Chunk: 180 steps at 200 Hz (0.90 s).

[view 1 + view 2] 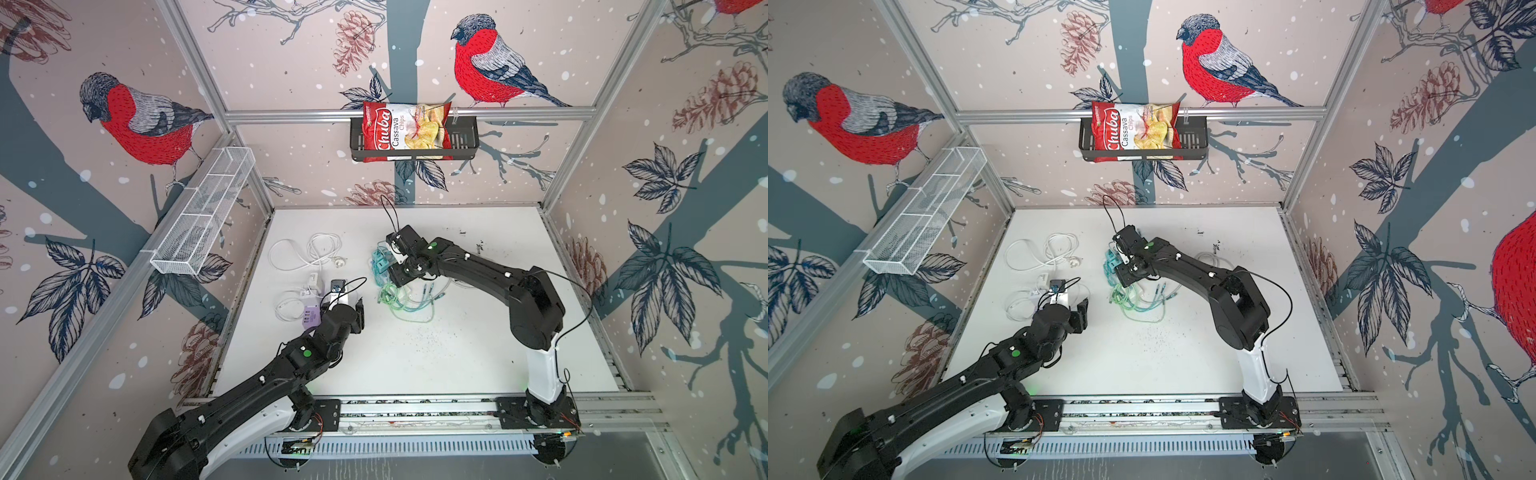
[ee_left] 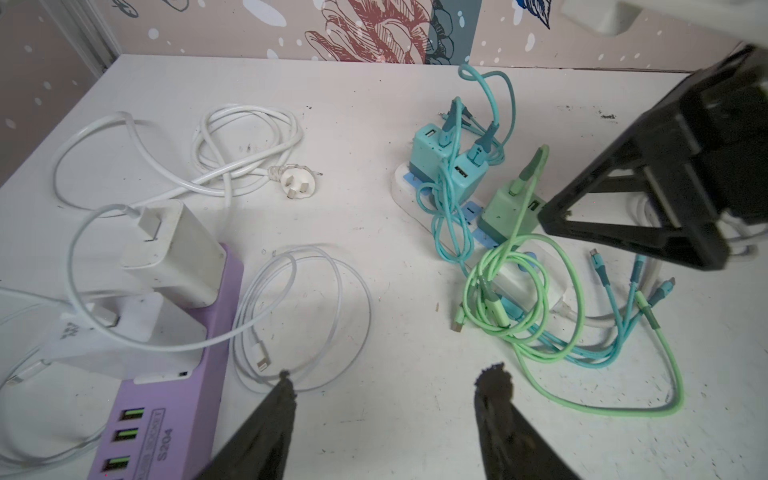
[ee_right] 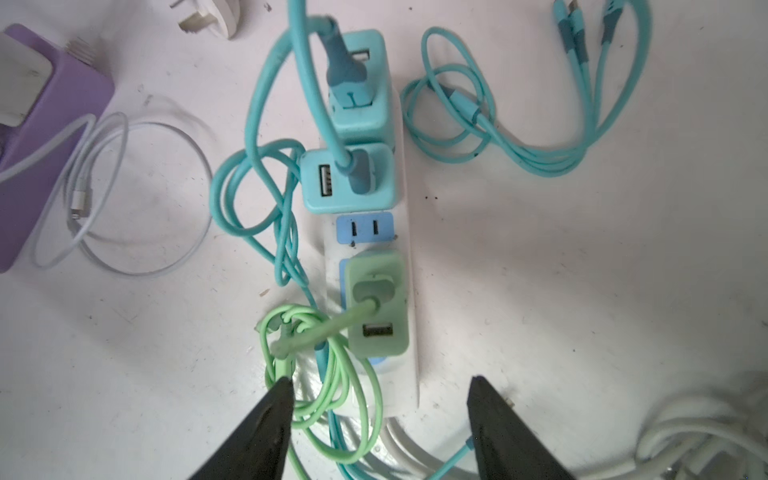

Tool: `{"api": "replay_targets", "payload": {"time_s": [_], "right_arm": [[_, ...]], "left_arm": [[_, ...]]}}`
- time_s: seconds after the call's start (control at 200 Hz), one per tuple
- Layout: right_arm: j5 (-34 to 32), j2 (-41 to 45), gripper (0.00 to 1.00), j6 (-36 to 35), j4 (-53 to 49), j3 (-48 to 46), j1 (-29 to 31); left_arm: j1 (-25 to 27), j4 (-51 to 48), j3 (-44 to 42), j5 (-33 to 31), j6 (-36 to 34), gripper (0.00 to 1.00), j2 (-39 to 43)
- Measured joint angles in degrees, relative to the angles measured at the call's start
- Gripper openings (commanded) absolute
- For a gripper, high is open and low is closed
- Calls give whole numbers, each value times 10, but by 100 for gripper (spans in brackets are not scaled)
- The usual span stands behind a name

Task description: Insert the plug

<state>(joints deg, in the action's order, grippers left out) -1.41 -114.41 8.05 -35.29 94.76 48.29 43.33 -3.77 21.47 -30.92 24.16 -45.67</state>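
A green plug with its green cable stands in a blue socket of the white power strip, apart from both grippers. Two teal plugs sit further along the strip, with one bare blue socket between them and the green one. My right gripper hangs open over the strip's cable end, holding nothing; one finger is over the green cable coil. My left gripper is open over bare table, beside the purple power strip.
Two white chargers sit in the purple strip. A loose white cable with a wall plug and a thin white cable loop lie nearby. Teal and green cables sprawl beside the white strip. On the back wall, a basket holds a chips bag.
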Motion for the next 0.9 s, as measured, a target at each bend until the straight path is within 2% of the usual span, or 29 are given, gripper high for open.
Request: {"api": "replay_targets", "payload": {"time_s": [0.055,0.2,0.395,0.44,0.515,0.565,0.75,0.9], "right_arm": [[1,16,71,9,11,-13,-4],[-4,66,73,23,49,-67,-31],[-81,155,78,28,161,-179,-67],[-100,180,85,29,200,-213,-78],[-133,221,91,41,259,-268,-101],[-156,245,100,43,295,-303,-118],[-214,331,100,83,410,-409,-182],[-270,403,100,135,477,-492,-247]], "left_arm": [[0,0,3,-15,2,82,1],[-2,13,6,-71,5,96,2],[-22,81,10,-139,-66,97,13],[-36,107,11,-151,-84,97,15],[-64,151,6,-160,-111,97,17],[-90,178,-1,-163,-126,97,17],[-184,257,-23,-156,-155,97,7],[-240,308,-42,-151,-176,97,-45]]}}
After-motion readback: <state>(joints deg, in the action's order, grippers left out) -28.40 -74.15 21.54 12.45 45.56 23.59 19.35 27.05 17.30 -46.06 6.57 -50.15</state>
